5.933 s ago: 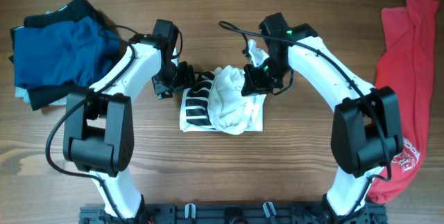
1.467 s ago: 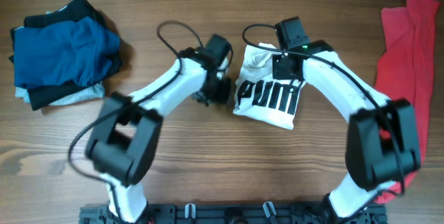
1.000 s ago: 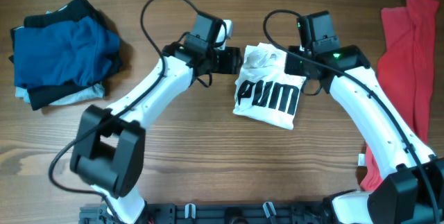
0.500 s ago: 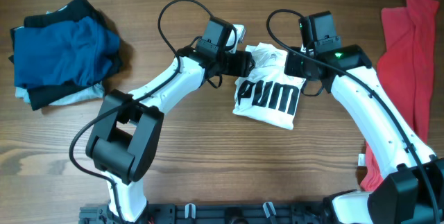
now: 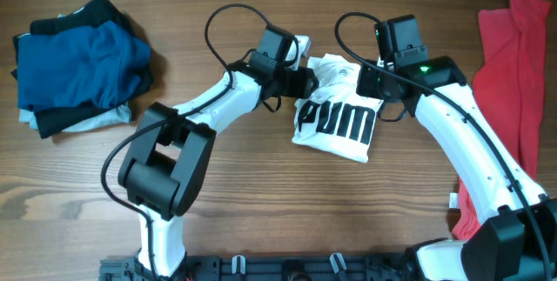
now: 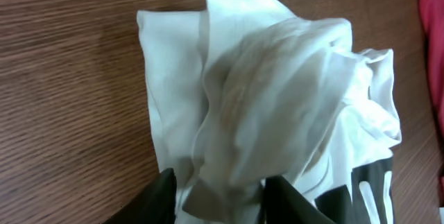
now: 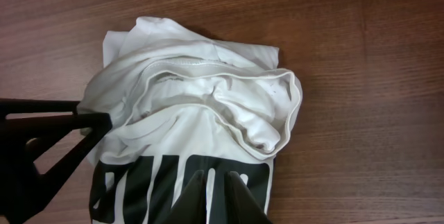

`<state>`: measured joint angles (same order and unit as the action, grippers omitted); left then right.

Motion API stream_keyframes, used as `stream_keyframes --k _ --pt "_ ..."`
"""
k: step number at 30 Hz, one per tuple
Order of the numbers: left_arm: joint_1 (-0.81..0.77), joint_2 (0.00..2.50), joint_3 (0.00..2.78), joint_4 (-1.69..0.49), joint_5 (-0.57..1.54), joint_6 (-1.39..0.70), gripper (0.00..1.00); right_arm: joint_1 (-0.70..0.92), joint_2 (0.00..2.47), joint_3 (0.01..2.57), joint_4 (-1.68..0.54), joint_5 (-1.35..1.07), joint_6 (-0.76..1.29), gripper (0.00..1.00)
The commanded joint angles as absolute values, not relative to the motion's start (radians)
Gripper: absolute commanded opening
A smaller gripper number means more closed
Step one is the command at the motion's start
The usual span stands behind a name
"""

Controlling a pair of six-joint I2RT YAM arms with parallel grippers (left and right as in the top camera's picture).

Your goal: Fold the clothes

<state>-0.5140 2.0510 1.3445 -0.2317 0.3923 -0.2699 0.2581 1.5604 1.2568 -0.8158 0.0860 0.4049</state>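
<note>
The white T-shirt (image 5: 335,117) with its black print lies half folded mid-table, its upper part (image 6: 277,78) bunched in loose folds (image 7: 208,92). My left gripper (image 5: 305,79) is at the shirt's upper left corner. In the left wrist view my left gripper (image 6: 222,180) is closing on a fold of white cloth that fills the gap between its fingers. My right gripper (image 5: 381,103) hovers over the shirt's right side. In its own view the right gripper (image 7: 216,176) is shut above the black print, holding nothing.
A stack of blue, black and pale-blue clothes (image 5: 74,63) sits at the far left. A red T-shirt (image 5: 513,98) lies stretched along the right edge, and a sliver of it (image 6: 433,37) shows in the left wrist view. Bare wooden table (image 5: 261,211) lies in front.
My left gripper has slid right onto the shirt's bunched corner and its jaws are closing on the cloth. The right arm has risen and moved aside.
</note>
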Motion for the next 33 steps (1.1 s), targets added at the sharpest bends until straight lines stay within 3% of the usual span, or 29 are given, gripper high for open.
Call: stream_keyframes --k 1,5,14,15,17,19,20,28,33 --pt "-0.518 2.055 1.344 -0.2 0.413 -0.254 0.12 0.257 1.567 1.256 -0.818 0.076 0.422 0.1" --pt "-0.495 2.055 1.344 -0.156 0.319 -0.323 0.05 0.257 1.567 1.256 -0.825 0.076 0.422 0.09" --pt "-0.418 2.08 1.344 -0.155 0.208 -0.534 0.08 0.257 1.567 1.256 -0.83 0.077 0.422 0.1" --pt "-0.419 2.093 1.344 -0.165 0.207 -0.533 0.1 0.257 1.567 1.256 -0.83 0.077 0.422 0.1" --pt "-0.421 2.117 1.343 -0.18 0.216 -0.533 0.25 0.257 1.567 1.256 -0.83 0.077 0.422 0.1" --pt "-0.425 2.134 1.343 -0.184 0.236 -0.532 0.52 0.257 1.567 1.256 -0.831 0.077 0.422 0.1" --pt "-0.429 2.139 1.343 -0.183 0.255 -0.531 0.58 0.257 1.567 1.256 -0.832 0.077 0.422 0.1" --pt "-0.397 2.072 1.344 -0.229 0.309 -0.475 0.68 0.257 1.567 1.256 -0.835 0.081 0.422 0.1" --pt "-0.349 2.011 1.344 -0.24 0.485 -0.476 0.7 0.257 1.567 1.254 -0.835 0.081 0.422 0.1"
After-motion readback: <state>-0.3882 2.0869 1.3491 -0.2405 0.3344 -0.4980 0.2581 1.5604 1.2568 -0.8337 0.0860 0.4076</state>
